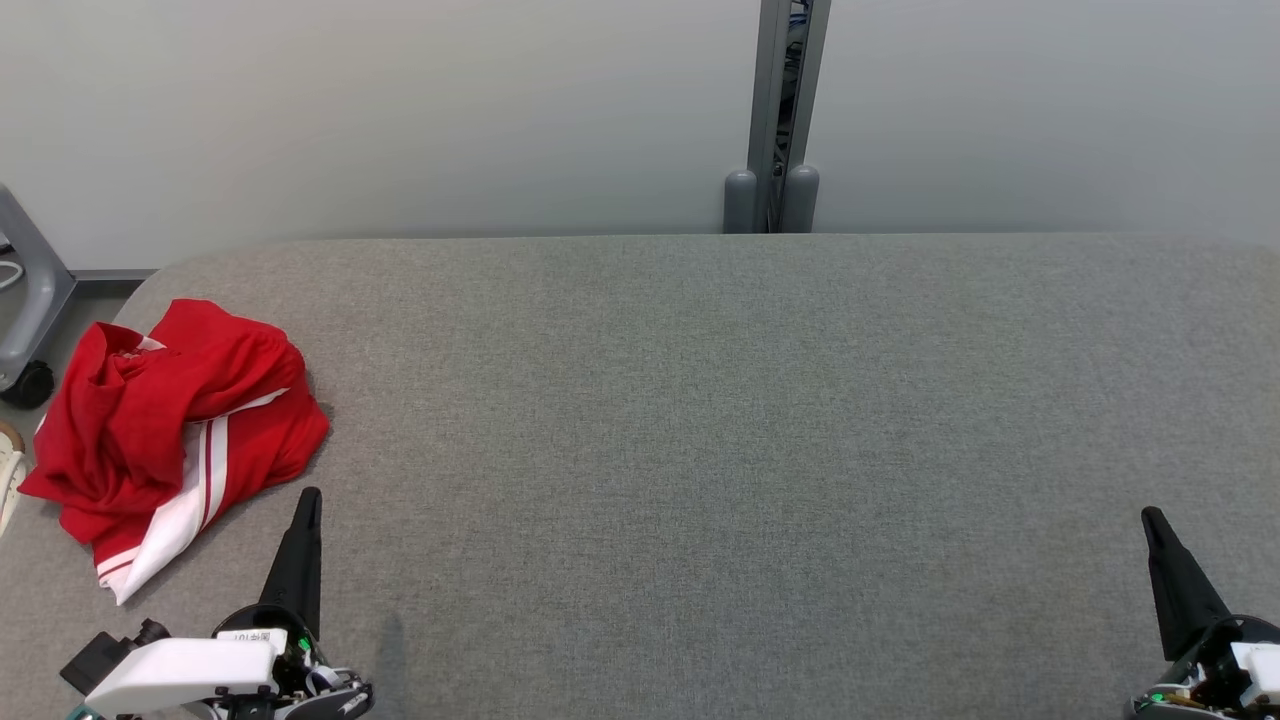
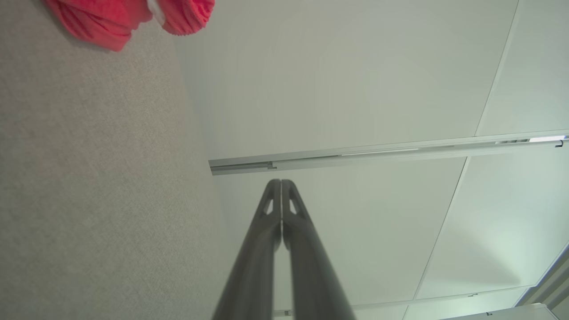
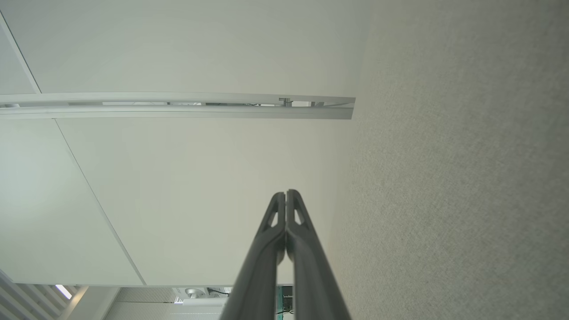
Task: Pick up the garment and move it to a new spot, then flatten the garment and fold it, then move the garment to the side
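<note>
A red garment (image 1: 170,420) with white stripes lies crumpled near the left edge of the grey fabric table (image 1: 700,420); part of it overhangs that edge. Its red folds (image 2: 129,20) also show at the top left of the left wrist view. My left gripper (image 1: 310,497) rests at the lower left, just right of and below the garment, apart from it, fingers pressed together (image 2: 281,182) and holding nothing. At the lower right my right gripper (image 1: 1150,515) is shut too, its tips touching (image 3: 286,193), with nothing in them, far from the garment.
A pale wall runs behind the table, with a grey metal post (image 1: 785,110) at its middle. A grey wheeled frame (image 1: 30,310) stands off the table's far left corner. The wide middle and right of the table are bare fabric.
</note>
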Available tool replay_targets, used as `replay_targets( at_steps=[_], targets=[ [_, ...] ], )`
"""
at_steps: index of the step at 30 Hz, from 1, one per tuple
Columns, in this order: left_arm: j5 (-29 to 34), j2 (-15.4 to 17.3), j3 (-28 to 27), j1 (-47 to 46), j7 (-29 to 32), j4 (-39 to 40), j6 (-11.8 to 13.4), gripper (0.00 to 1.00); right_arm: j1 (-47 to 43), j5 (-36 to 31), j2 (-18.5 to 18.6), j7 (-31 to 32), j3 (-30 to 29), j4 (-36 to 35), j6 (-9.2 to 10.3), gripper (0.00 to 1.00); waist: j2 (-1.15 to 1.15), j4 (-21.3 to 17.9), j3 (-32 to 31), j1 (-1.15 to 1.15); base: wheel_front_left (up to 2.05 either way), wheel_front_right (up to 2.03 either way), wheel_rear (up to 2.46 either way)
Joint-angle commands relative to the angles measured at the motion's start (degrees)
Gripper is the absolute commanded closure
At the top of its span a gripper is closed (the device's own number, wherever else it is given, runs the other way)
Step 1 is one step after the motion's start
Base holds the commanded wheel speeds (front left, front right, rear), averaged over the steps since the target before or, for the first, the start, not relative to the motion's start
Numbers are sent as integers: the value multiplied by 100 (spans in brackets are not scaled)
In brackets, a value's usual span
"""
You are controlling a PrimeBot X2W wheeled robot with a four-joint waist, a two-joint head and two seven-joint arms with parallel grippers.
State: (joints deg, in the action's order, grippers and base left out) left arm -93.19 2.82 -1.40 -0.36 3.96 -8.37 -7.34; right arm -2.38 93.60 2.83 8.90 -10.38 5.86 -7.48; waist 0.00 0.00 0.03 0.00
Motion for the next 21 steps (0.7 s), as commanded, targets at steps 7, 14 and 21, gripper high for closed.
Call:
replay_targets(
  at_steps=[7, 14, 21],
  targets=[
    [-1, -33, 20, 91, -4, -129, 18, 0, -71, 0, -67, -6, 10, 126, 8, 0, 0, 0, 1, 0, 0, 0, 0],
    [48, -55, 22, 160, -113, -227, 24, 0, -103, -132, -107, -144, 61, 223, 10, 0, 0, -6, -14, 0, 0, 0, 0],
    [181, -47, -45, 136, -288, -212, 19, 0, -59, -442, -92, -365, 80, 196, 8, 0, 0, -19, -40, 0, 0, 0, 0]
  ],
)
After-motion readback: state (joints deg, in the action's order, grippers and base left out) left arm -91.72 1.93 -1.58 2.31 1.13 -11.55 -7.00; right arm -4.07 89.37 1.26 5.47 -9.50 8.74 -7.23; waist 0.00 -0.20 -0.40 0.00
